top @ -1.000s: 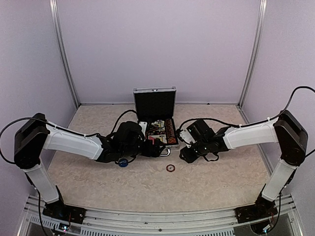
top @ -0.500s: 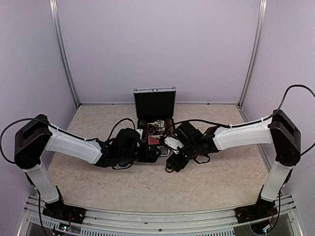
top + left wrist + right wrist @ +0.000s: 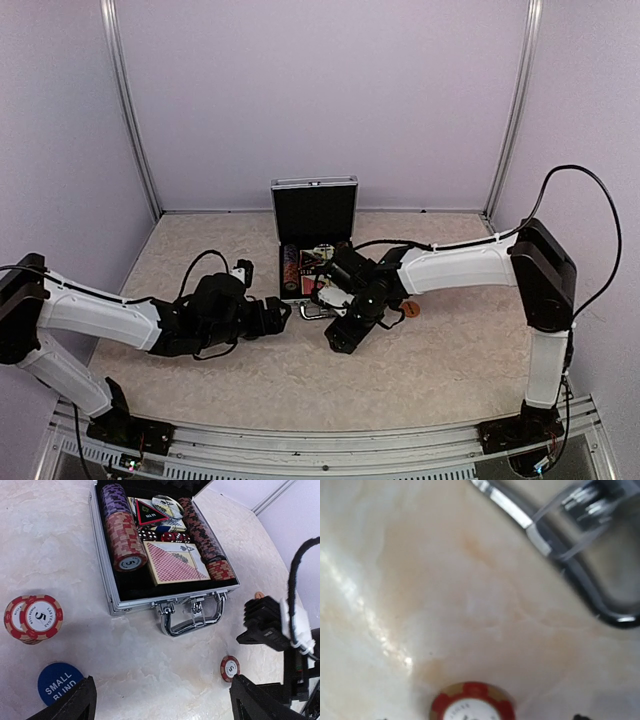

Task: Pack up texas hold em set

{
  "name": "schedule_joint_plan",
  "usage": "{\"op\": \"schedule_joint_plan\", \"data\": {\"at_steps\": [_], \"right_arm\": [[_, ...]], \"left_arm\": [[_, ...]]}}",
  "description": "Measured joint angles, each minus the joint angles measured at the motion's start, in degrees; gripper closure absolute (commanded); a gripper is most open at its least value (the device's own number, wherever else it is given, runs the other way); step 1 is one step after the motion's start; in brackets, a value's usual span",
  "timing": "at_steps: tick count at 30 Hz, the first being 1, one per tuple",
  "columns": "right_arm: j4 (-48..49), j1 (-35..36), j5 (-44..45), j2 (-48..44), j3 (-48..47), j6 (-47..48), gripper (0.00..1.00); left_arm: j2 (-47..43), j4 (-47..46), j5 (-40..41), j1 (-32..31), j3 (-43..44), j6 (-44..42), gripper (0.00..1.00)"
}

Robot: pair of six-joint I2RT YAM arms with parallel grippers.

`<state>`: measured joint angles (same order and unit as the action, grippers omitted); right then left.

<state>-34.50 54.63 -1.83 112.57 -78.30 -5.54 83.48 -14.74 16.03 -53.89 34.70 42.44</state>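
The silver case (image 3: 314,212) stands open, lid upright. In the left wrist view its tray (image 3: 101,555) holds rows of chips, a red-backed deck (image 3: 172,562) and a red triangle (image 3: 150,512). My left gripper (image 3: 165,711) hangs open over bare table in front of the metal handle (image 3: 192,624). Left of it stand a short stack of red chips (image 3: 34,620) and a blue "small blind" button (image 3: 59,682). My right gripper (image 3: 340,335) is open, low over a single red chip (image 3: 472,706) lying flat between its fingertips, also visible as the chip (image 3: 230,668).
A small orange object (image 3: 411,310) lies on the table right of the case. The handle (image 3: 570,540) sits just beyond the right gripper. Both arms meet in front of the case. Walls enclose the table on three sides.
The left arm drew back left and toward the near edge. The right gripper swung left across the case front, came down over the single chip, and its jaws widened.
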Motion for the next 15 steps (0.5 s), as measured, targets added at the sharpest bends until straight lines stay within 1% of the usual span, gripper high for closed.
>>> {"op": "schedule_joint_plan", "data": {"at_steps": [7, 15], "right_arm": [[-4.68, 2.01, 2.91, 4.52, -3.78, -0.79, 0.22], [-5.70, 2.27, 3.23, 5.07, -4.55, -2.14, 0.31]], "left_arm": [[-3.76, -0.24, 1.46, 0.00, -3.17, 1.36, 0.08], [-6.01, -0.39, 2.03, 0.00, -6.29, 2.54, 0.08]]}}
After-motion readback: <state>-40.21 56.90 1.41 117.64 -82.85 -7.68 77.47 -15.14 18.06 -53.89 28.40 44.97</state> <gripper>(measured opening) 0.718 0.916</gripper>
